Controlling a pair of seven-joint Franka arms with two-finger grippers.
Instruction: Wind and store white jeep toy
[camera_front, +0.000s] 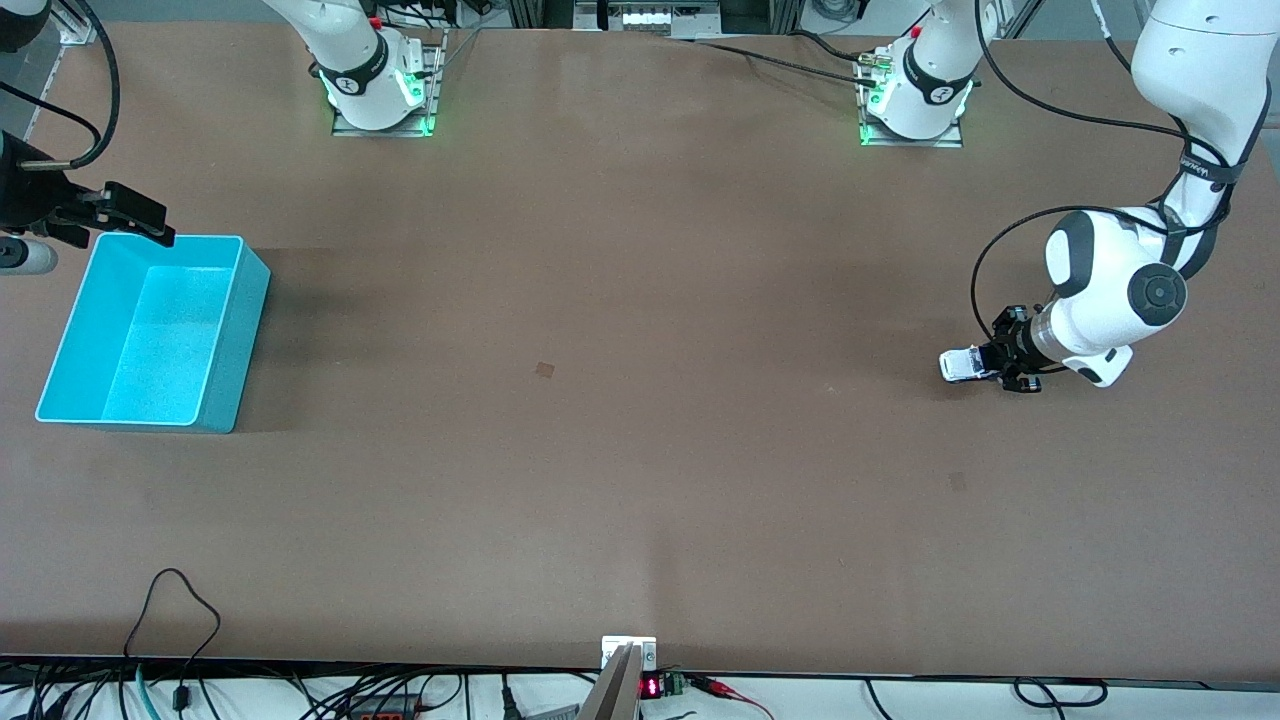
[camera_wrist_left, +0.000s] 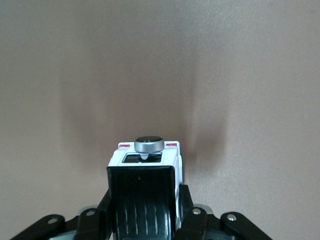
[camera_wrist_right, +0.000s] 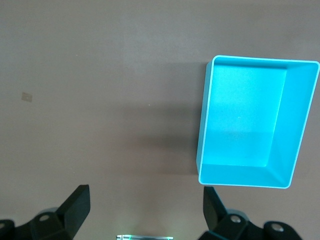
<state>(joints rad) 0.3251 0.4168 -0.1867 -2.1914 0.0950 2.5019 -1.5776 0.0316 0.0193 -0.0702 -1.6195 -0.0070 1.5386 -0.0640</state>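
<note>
The left hand (camera_front: 992, 362) grips the white jeep toy (camera_front: 962, 365) on the table (camera_front: 640, 450); the right hand (camera_front: 135, 222) waits open above the table beside the cyan bin (camera_front: 225, 340).

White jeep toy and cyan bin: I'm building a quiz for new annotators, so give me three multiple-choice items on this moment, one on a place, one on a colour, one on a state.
1. Where is the white jeep toy?
A. In the bin
B. On the table toward the left arm's end
C. Hanging over the bin

2. What colour is the jeep's ribbed roof panel?
A. Black
B. Red
C. Cyan

3. How do the grippers stand?
A. Both open
B. Left open, right shut
C. Left shut on the jeep, right open

Answers:
1 B, the front view shows the jeep on the table at that end, with the cyan bin at the right arm's end.
2 A, the left wrist view shows it black.
3 C, the left gripper clamps the jeep, and the right gripper spreads wide above the table beside the bin.
</note>
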